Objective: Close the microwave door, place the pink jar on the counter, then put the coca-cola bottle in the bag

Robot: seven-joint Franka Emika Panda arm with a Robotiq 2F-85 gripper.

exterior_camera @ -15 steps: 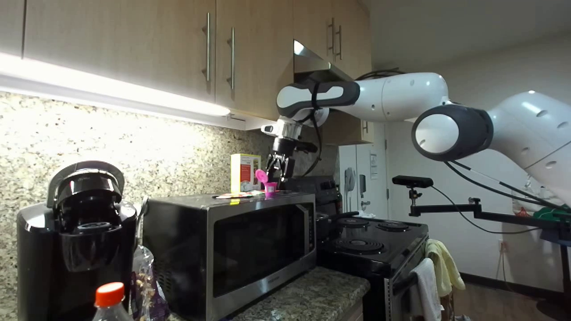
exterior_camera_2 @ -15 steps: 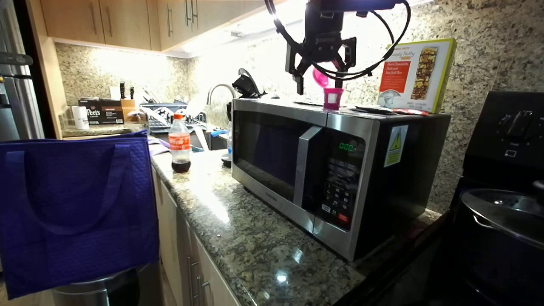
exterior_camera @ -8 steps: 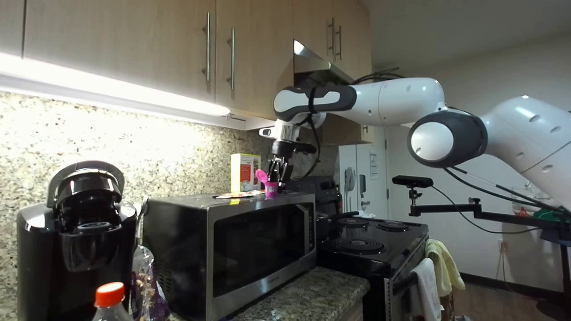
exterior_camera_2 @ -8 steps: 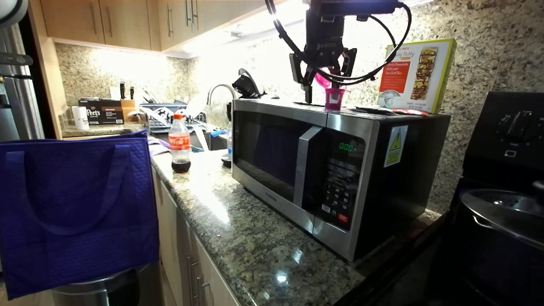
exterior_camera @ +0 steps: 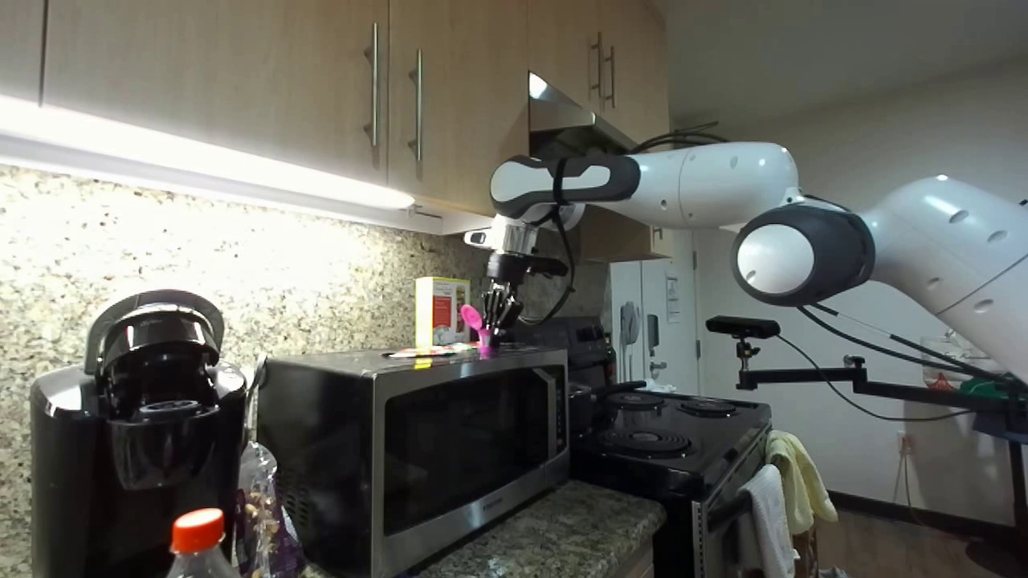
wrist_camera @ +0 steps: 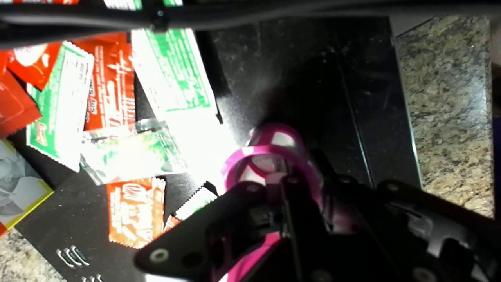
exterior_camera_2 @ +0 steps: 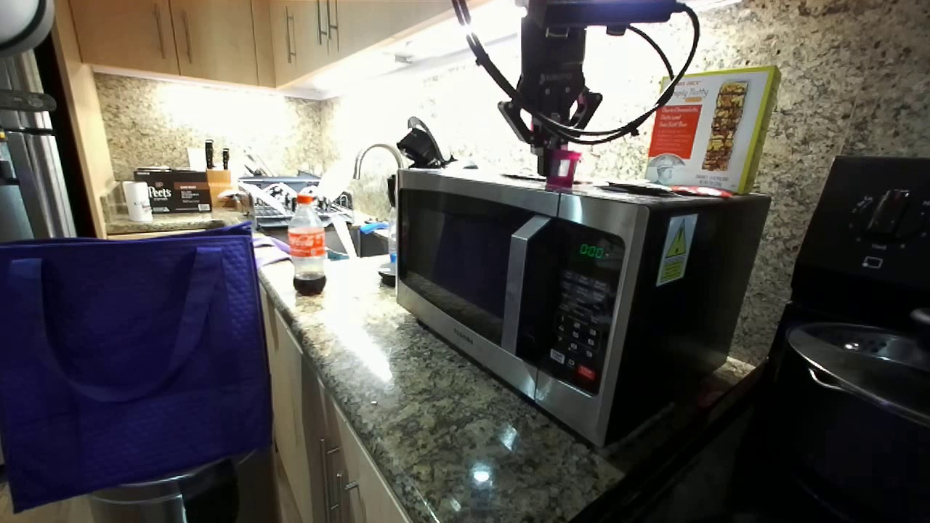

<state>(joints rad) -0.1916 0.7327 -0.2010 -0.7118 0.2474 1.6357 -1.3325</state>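
The pink jar (exterior_camera_2: 563, 168), its lid (exterior_camera: 471, 316) flipped up, stands on top of the microwave at its front edge. My gripper (wrist_camera: 307, 176) is shut on the jar's wall, one finger reaching inside the rim and the other outside, partly hidden in the wrist view. The microwave door (exterior_camera_2: 465, 254) is closed flush with the frame. Below it runs the speckled counter (exterior_camera_2: 436, 407). A coca-cola bottle (exterior_camera_2: 307, 247) with a red cap stands upright on the counter, part full. The purple bag (exterior_camera_2: 138, 349) is upright at the counter's near side.
Snack wrappers (wrist_camera: 113, 86) lie beside the jar on the microwave top, with a bar box (exterior_camera_2: 716, 127) behind. A coffee maker (exterior_camera: 136, 433) stands at the microwave's side. Stove (exterior_camera: 666, 433) and lidded pot (exterior_camera_2: 864, 370) flank the opposite side. Upper cabinets (exterior_camera: 241, 88) hang overhead.
The gripper has come down onto the jar and its fingers have closed from wide apart onto the jar's wall. The jar has shifted slightly. Bottle, bag and door have not moved.
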